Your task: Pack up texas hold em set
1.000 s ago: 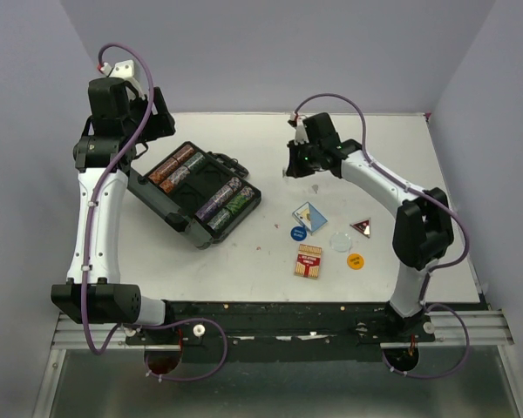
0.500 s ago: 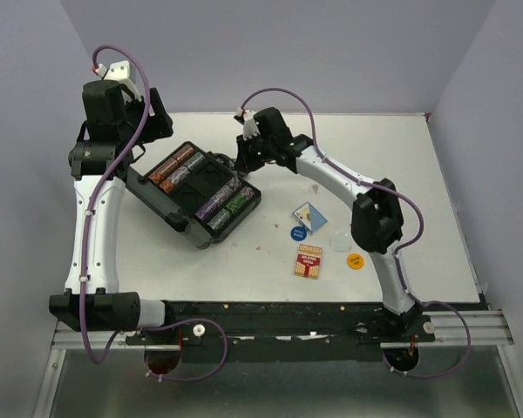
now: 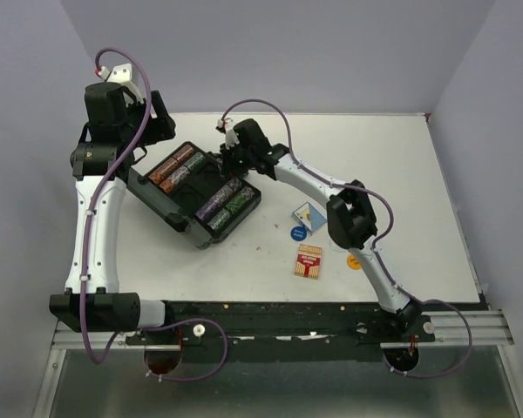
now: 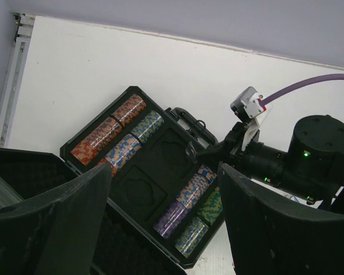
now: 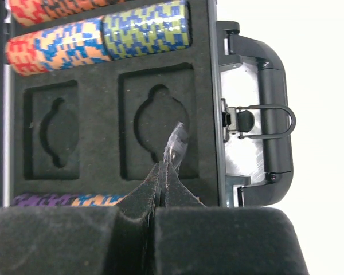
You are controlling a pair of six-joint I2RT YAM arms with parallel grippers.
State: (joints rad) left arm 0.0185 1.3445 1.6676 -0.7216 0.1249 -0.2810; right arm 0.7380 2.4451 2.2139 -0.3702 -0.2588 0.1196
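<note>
One clear button point(image 5: 176, 143) (pinched), over case point(image 5: 206, 86)

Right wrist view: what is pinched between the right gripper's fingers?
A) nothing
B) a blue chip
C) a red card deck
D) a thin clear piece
D: a thin clear piece pokes out of the shut right gripper, over an empty recess of the black case.

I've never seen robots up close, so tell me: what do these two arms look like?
The left arm and right arm are white tubes joined by chunky black joint housings. A purple cable loops along each to a white plug near the wrist. The fingers are broad and black. A green light glows on the right wrist.
</note>
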